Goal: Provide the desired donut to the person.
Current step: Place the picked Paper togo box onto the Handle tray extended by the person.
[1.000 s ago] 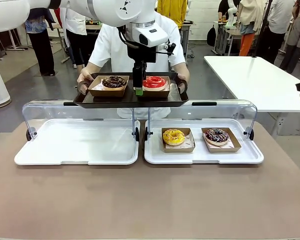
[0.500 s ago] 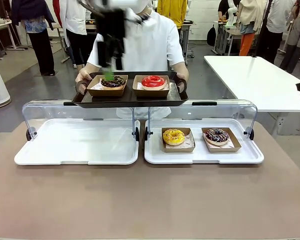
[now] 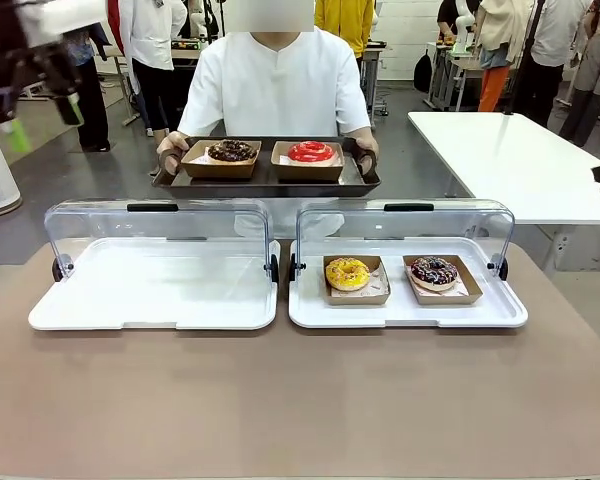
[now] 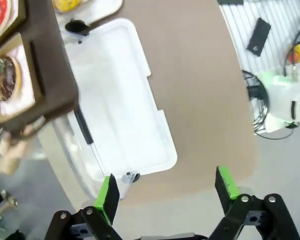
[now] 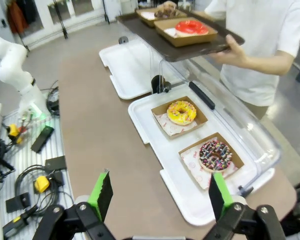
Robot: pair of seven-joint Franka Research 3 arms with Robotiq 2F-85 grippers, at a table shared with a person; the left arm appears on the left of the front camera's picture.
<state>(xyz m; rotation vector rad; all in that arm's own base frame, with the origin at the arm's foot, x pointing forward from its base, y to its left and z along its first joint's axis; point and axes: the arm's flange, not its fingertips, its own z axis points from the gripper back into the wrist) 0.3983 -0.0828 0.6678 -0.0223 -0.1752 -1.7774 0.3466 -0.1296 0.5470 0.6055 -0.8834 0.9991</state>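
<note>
The person (image 3: 270, 85) in a white shirt stands at the far side and holds a dark tray (image 3: 265, 183) with both hands. On it sit two cardboard boxes, one with a chocolate donut (image 3: 230, 151), one with a red donut (image 3: 311, 152). A yellow donut (image 3: 347, 273) and a sprinkled chocolate donut (image 3: 434, 271) lie in boxes in the right white tray (image 3: 310, 310). Which donut is the desired one I cannot tell. My left gripper (image 3: 45, 120) hangs blurred at the upper left, well clear of the dark tray, open and empty (image 4: 167, 192). My right gripper (image 5: 159, 195) is open and empty above the table's right end.
The left white tray (image 3: 155, 290) holds nothing, and both clear lids (image 3: 160, 225) stand raised at the back. A white side table (image 3: 510, 160) is at the right. Other people stand farther back. Cables and tools lie on a ribbed shelf (image 5: 25, 165) on the near side of the brown table.
My left gripper has left the spot over the person's tray beside the red donut and swung up and away to the left. The person has drawn the tray slightly up and back.
</note>
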